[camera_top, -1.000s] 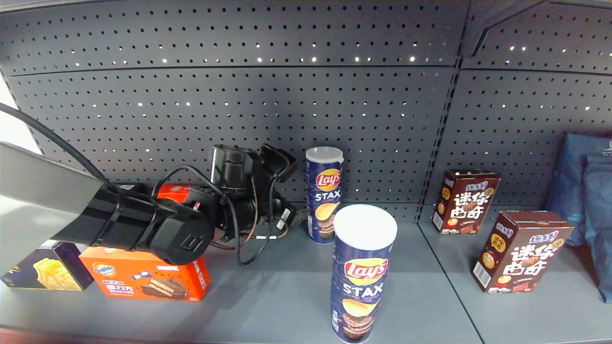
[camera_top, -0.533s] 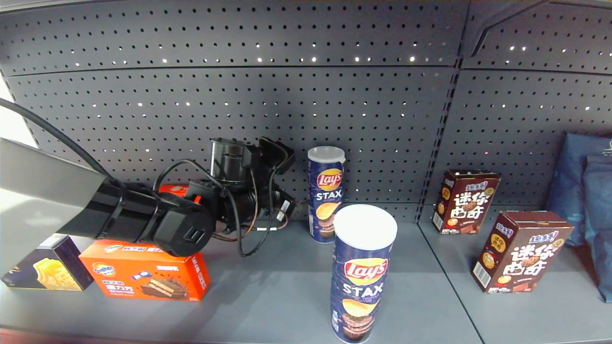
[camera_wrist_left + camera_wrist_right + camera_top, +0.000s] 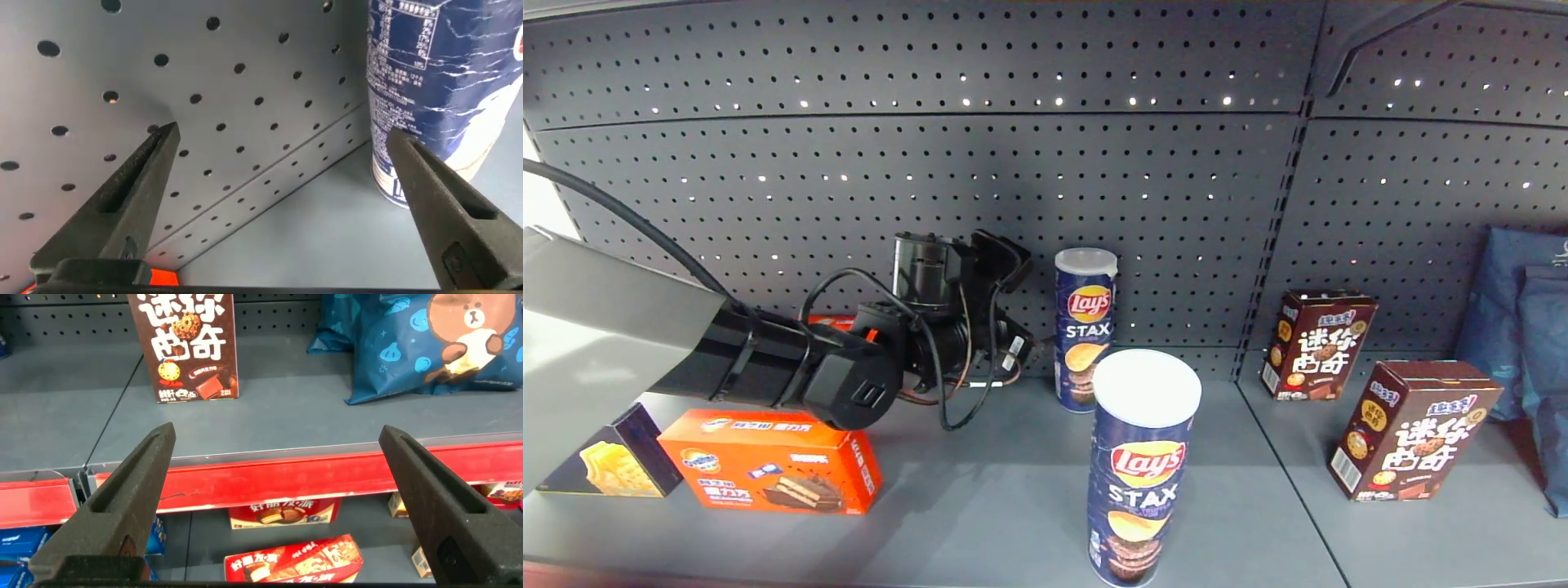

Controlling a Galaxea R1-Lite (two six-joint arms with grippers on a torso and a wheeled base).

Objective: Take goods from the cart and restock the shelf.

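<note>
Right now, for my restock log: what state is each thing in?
Back can: upright, lidded.
Front can: upright, lidded.
Orange box: lying flat, closed.
Brown boxes: upright, closed.
Left gripper: open, empty.
Right gripper: open, empty.

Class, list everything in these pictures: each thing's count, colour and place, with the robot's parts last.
crisp cans: two, dark blue, white lids; one by the pegboard, one in front.
orange boxes: two; one front left, one partly hidden behind the left arm.
yellow-and-dark box: one, far left.
brown boxes: two, right bay, second nearer.
blue bags: at least two, far right.
red boxes: two, level below.
shelf: grey, red front edge.
left gripper: black fingers open, beside the back can.
right gripper: black fingers open, before the shelf's edge.
</note>
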